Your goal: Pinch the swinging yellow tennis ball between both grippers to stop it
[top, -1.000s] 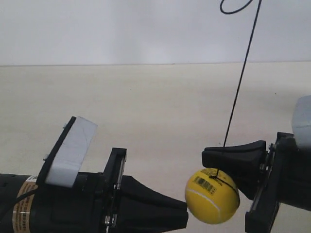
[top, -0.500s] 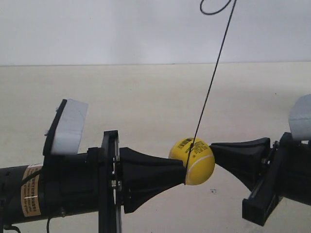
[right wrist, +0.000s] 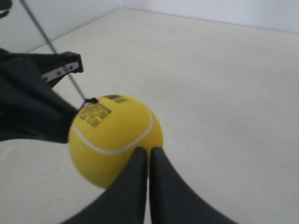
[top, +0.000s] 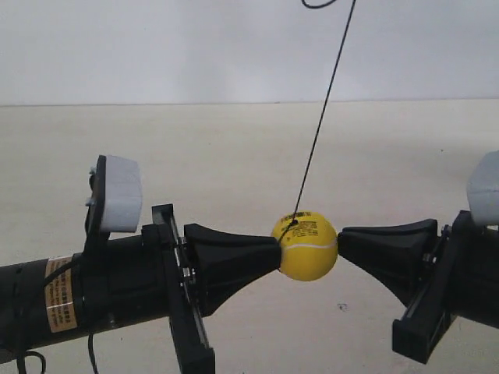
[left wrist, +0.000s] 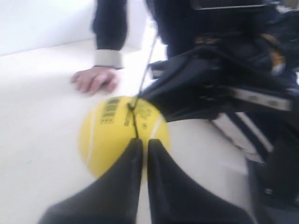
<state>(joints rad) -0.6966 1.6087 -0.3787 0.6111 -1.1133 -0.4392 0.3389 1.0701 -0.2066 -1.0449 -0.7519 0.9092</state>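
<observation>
The left gripper [left wrist: 142,142] has its two jaws closed almost together, only a thin slit between them, and nothing is between the jaws. The tips press on the yellow tennis ball [left wrist: 117,135]. The right gripper [right wrist: 148,150] is closed in the same way, and its tips touch the ball [right wrist: 112,135] from the opposite side.

In the exterior view the ball [top: 306,248] hangs above the table [top: 234,156], pinched between the two tips. The arm at the exterior view's left [top: 117,288] meets it at 9 o'clock, and the arm at the exterior view's right [top: 468,273] meets it at 3 o'clock. The first arm carries a white-grey box [top: 121,193] and an orange label [top: 58,305].

A thin dark string [top: 320,117] leaves the ball at about 11 o'clock and rises towards 1 o'clock. Far behind, a person's hand [left wrist: 93,80] rests on the table, and a white wall [top: 234,47] stands behind it.
</observation>
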